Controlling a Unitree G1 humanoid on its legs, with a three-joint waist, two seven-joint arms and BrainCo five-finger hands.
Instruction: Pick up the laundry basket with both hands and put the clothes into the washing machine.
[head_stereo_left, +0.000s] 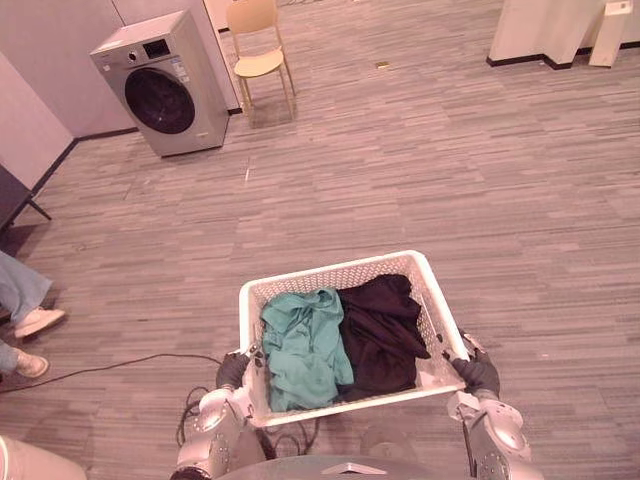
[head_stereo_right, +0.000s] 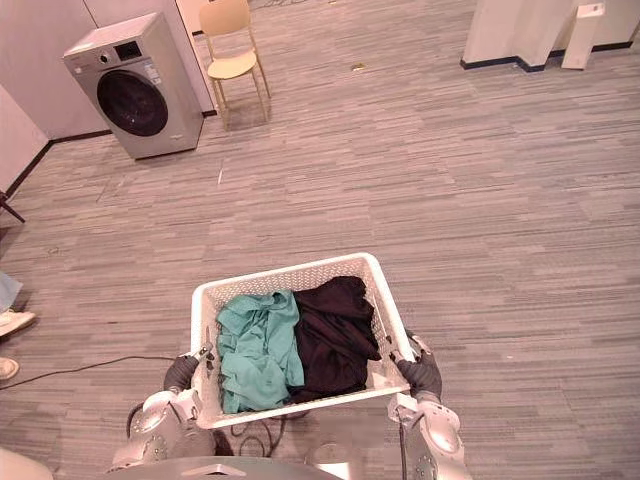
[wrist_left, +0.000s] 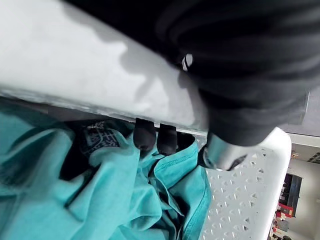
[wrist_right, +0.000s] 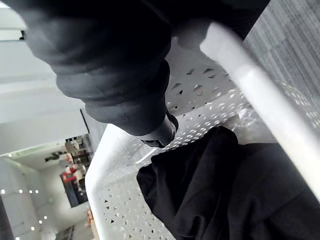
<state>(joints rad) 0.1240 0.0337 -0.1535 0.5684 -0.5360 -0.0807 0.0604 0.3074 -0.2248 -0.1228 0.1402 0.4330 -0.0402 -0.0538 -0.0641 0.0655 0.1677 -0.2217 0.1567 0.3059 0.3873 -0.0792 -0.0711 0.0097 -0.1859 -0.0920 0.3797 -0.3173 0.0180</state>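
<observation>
I hold a white perforated laundry basket (head_stereo_left: 340, 270) off the floor, close in front of me. My left hand (head_stereo_left: 235, 370) grips its left rim and my right hand (head_stereo_left: 478, 372) grips its right rim. In the left wrist view dark fingertips (wrist_left: 145, 135) curl over the rim (wrist_left: 100, 75) into the basket. In the right wrist view the thumb (wrist_right: 162, 132) hooks inside the rim (wrist_right: 260, 95). A teal garment (head_stereo_left: 305, 345) lies in the left half and a black garment (head_stereo_left: 385, 330) in the right half. The grey washing machine (head_stereo_left: 165, 85) stands far off at the upper left, its round door closed.
A light wooden chair (head_stereo_left: 262, 50) stands just right of the machine against the wall. A person's legs and shoes (head_stereo_left: 35, 322) show at the left edge. White furniture (head_stereo_left: 545, 30) stands at the far right. Open striped floor lies between me and the machine.
</observation>
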